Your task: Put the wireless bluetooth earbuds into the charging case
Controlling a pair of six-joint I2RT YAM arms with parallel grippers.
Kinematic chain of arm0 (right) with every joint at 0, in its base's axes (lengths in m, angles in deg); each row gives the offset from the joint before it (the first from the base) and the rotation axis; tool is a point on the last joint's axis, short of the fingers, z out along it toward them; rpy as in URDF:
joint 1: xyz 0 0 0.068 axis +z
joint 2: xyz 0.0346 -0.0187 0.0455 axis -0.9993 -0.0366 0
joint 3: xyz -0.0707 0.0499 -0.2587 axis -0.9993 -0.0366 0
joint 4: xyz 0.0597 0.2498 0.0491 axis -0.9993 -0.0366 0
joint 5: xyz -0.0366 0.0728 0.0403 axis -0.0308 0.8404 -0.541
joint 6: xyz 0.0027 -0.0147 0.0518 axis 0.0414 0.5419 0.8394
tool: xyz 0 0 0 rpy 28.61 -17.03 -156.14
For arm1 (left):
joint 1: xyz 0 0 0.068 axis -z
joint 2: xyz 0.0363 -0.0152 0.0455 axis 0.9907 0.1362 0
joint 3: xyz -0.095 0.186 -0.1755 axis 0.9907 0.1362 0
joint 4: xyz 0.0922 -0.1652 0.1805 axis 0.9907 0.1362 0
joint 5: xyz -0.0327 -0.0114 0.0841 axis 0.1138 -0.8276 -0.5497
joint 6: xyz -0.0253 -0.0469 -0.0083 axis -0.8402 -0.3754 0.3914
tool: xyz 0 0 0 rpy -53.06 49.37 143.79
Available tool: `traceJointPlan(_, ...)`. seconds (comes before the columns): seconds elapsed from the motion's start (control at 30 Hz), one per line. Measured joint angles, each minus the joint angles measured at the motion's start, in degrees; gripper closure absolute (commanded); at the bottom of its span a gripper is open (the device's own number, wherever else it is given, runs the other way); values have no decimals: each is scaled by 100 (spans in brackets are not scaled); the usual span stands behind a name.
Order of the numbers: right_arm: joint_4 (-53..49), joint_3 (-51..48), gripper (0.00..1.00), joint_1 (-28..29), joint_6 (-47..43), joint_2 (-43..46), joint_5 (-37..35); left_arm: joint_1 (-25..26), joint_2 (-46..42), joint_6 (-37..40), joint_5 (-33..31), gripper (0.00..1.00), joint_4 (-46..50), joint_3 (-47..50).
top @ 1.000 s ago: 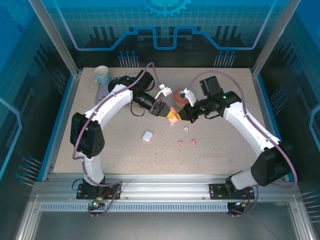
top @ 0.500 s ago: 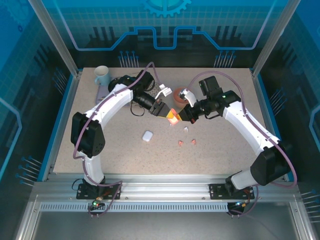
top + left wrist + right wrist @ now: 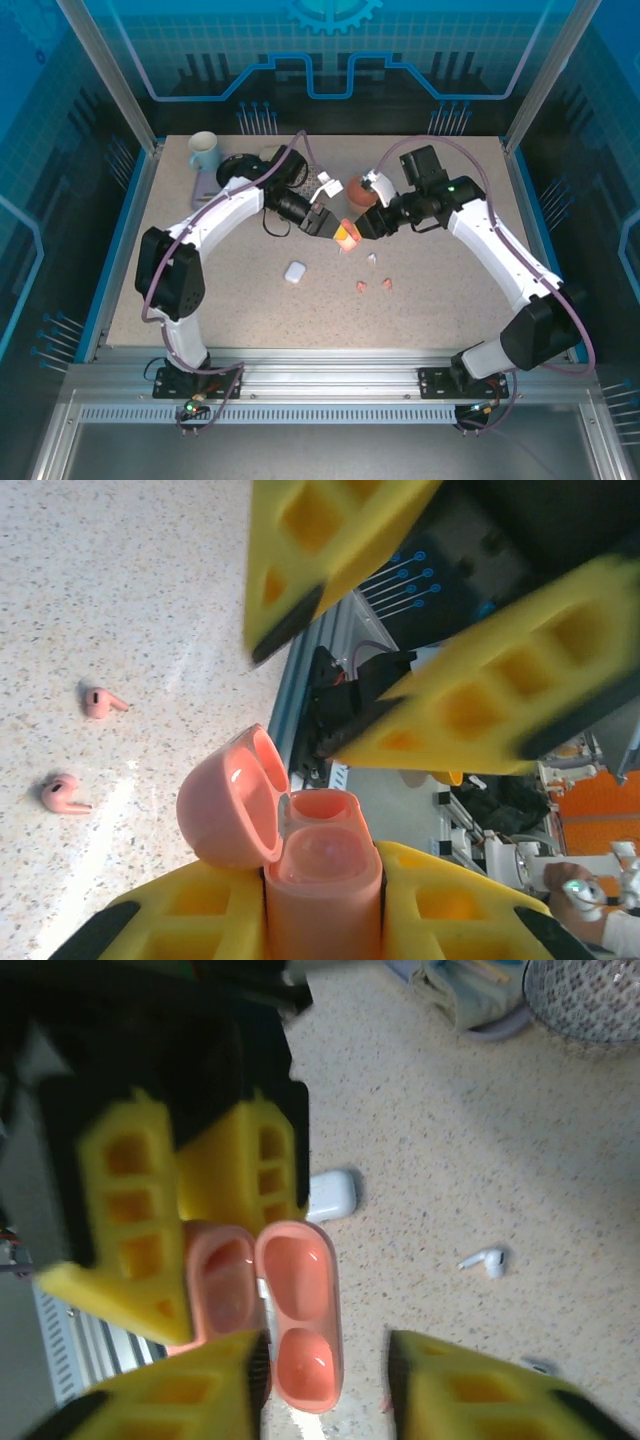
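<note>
Partly hidden, the salmon-pink glossy plastic charging case (image 3: 322,880) shows just its upper end in the left wrist view. Its lower body is sunk between the yellow latticed fingers (image 3: 195,910) of the left gripper (image 3: 328,224), which is clenched on it over the middle of the speckled beige table (image 3: 450,300). Its rounded lid (image 3: 232,802) hangs open on the hinge, smooth and shiny inside, with two shallow hollows. The right gripper (image 3: 328,1348) stands released: its yellow fingers (image 3: 480,1395) sit apart on either side of the lid's tip, blurred and cut off by the frame edge. Whether the nearer one brushes the lid is hard to tell. From above, the two grippers meet nose to nose and cover most of the case, leaving a bright orange-pink patch.

Two tiny salmon-pink earbuds (image 3: 100,700) lie on the table, apart from each other, well clear of the held case. One white earbud (image 3: 485,1260) lies on the table too; a second pale scrap (image 3: 540,1365) near the finger is too cut off to name. A white pebble-shaped closed case (image 3: 330,1193) rests flat on the table near the pink one. Toward the far side stand a pale mug (image 3: 203,152) and a round terracotta pot (image 3: 358,187), the latter partly overlapped by the right arm.
</note>
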Motion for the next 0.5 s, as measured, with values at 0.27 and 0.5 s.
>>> traceJointPlan(0.27, 251, 59, 43, -511, 750, 555, -310, 0, -616, -671, -393, 100, -2026, 1447)
traceJointPlan(0.5, 809, -752, 42, -562, 1674, 1200, -885, -7, -1543, -1193, -992, 100, -5095, 3519)
